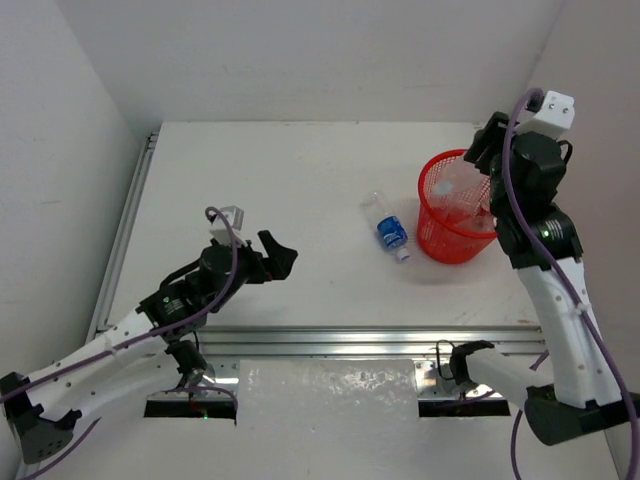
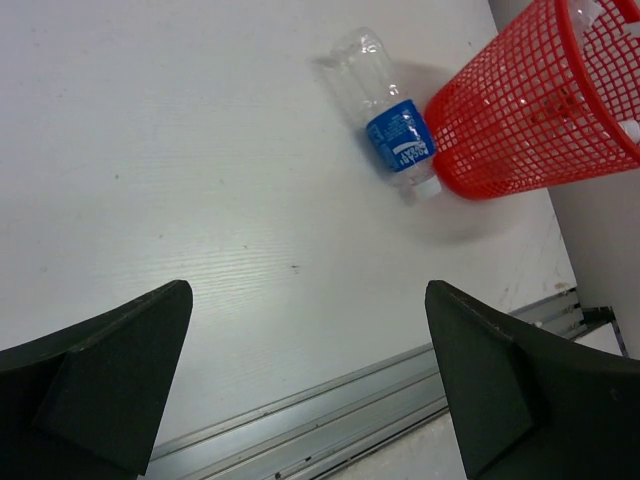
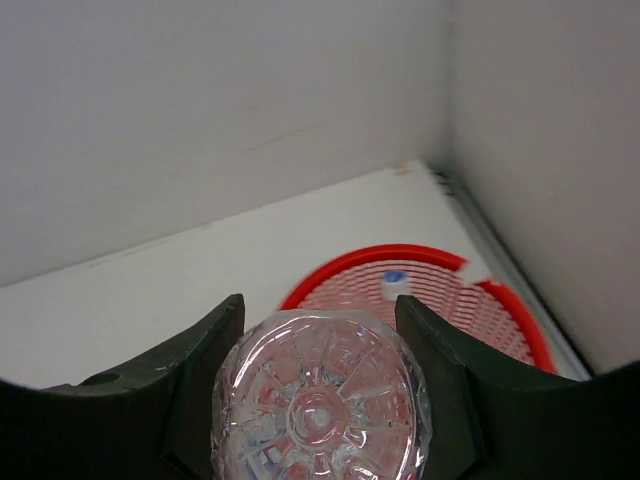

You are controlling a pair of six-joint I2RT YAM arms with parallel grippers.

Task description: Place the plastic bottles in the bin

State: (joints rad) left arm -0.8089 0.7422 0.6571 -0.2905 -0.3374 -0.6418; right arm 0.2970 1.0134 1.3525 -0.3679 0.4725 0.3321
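Observation:
A clear bottle with a blue label [image 1: 388, 229] and white cap lies on the table just left of the red mesh bin [image 1: 432, 232]. It also shows in the left wrist view [image 2: 392, 125], its cap against the bin [image 2: 520, 120]. My right gripper [image 3: 320, 335] is shut on a clear bottle [image 3: 320, 405] seen from its base, held above the bin. A blue-capped bottle [image 3: 394, 284] lies inside the bin. My left gripper [image 2: 308, 300] is open and empty, well above the table left of the lying bottle [image 1: 280, 255].
A metal rail [image 1: 370, 340] runs along the table's near edge, and another rail [image 1: 125, 225] along the left edge. White walls close in at the back and on both sides. The bin stands near the right wall.

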